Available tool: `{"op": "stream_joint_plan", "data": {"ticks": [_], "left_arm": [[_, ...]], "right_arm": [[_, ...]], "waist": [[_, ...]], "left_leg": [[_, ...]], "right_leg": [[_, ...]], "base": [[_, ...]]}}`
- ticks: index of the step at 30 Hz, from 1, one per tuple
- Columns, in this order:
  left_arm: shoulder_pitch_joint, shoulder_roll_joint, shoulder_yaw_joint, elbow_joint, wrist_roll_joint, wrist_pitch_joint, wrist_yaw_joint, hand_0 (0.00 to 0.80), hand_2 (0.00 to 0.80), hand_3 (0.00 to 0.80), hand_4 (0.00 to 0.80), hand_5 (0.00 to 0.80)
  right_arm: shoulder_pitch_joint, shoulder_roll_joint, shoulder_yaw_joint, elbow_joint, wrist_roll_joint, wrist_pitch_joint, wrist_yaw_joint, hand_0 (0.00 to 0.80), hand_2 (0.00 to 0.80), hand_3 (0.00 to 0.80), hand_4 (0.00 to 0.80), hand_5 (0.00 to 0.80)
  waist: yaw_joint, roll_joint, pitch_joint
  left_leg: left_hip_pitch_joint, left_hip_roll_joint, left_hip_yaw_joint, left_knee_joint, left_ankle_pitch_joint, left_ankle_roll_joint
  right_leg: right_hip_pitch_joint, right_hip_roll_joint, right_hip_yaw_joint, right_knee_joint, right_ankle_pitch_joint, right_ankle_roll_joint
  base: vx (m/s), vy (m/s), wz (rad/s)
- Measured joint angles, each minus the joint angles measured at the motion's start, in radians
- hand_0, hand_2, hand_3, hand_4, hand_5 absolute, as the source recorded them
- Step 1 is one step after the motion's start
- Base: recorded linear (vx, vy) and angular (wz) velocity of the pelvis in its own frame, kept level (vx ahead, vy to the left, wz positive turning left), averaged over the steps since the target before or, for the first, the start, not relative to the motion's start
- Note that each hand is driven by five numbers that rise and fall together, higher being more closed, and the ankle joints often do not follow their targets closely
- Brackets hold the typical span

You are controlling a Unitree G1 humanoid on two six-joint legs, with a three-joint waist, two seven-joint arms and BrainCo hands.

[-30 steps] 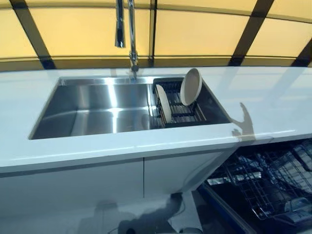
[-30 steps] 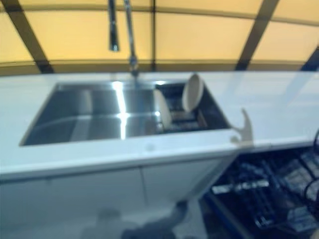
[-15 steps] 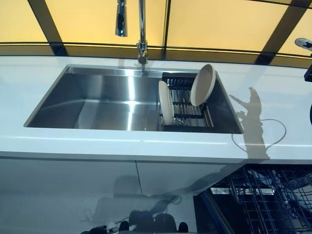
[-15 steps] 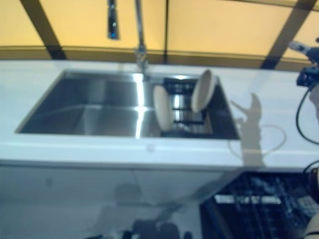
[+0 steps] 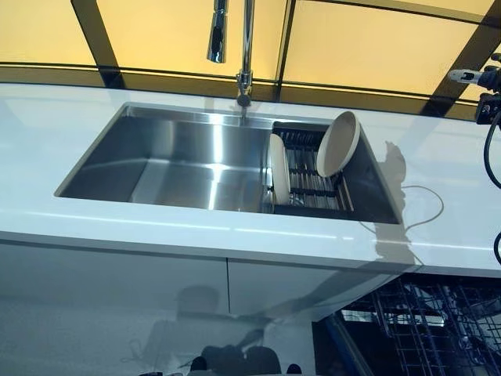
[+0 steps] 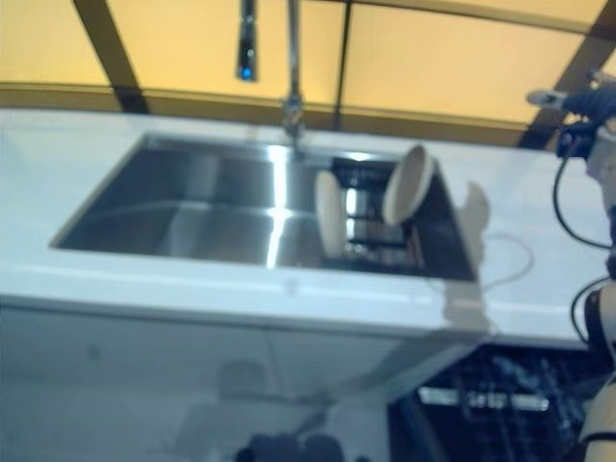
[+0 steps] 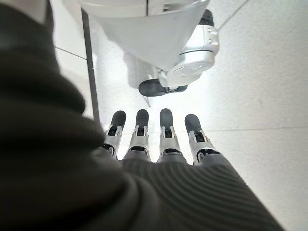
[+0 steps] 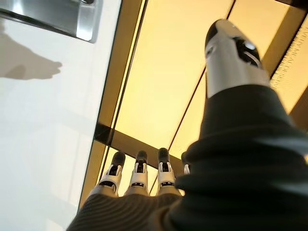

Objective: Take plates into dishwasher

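Two beige plates stand in a black dish rack in the right end of a steel sink. One plate stands upright and edge-on at the rack's left. The other plate leans at the rack's far right. The open dishwasher's wire rack shows below the counter at the lower right. My right hand is raised over the counter's right end, fingers straight, empty. My left hand hangs toward the floor, fingers straight, empty.
A white counter surrounds the sink, with white cabinet doors beneath. A chrome faucet rises behind the sink in front of a yellow wall with dark strips. My right forearm shows at the right edge.
The camera has swung, so the sink and plates sit further right in the picture. My right arm has come into view at the right edge. The plates have not moved.
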Motion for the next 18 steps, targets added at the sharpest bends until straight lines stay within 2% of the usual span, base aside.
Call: {"op": "stream_joint_plan", "data": {"ticks": [7,18], "left_arm": [[-0.005,-0.001,0.001,0.0,-0.004,0.016,0.008,0.0,0.0,0.0,0.0,0.0],[-0.006,-0.002,0.001,0.003,-0.047,0.038,0.032,0.0,0.0,0.0,0.0,0.0]], "right_arm": [[-0.025,0.055,0.051,-0.001,-0.003,0.045,0.008,0.0,0.0,0.0,0.0,0.0],[-0.048,0.104,0.077,-0.001,0.001,0.044,-0.038,0.0,0.0,0.0,0.0,0.0]], "waist": [[0.001,0.0,-0.002],[0.026,0.001,0.007]], "left_leg": [[-0.016,0.003,0.0,0.001,0.002,-0.002],[-0.084,0.005,-0.006,0.001,0.019,-0.005]], "right_leg": [[-0.016,0.003,0.0,0.0,0.002,-0.002],[-0.079,0.006,-0.005,0.0,0.016,-0.006]], "base": [[0.0,0.0,0.0],[-0.064,-0.011,0.01]]}}
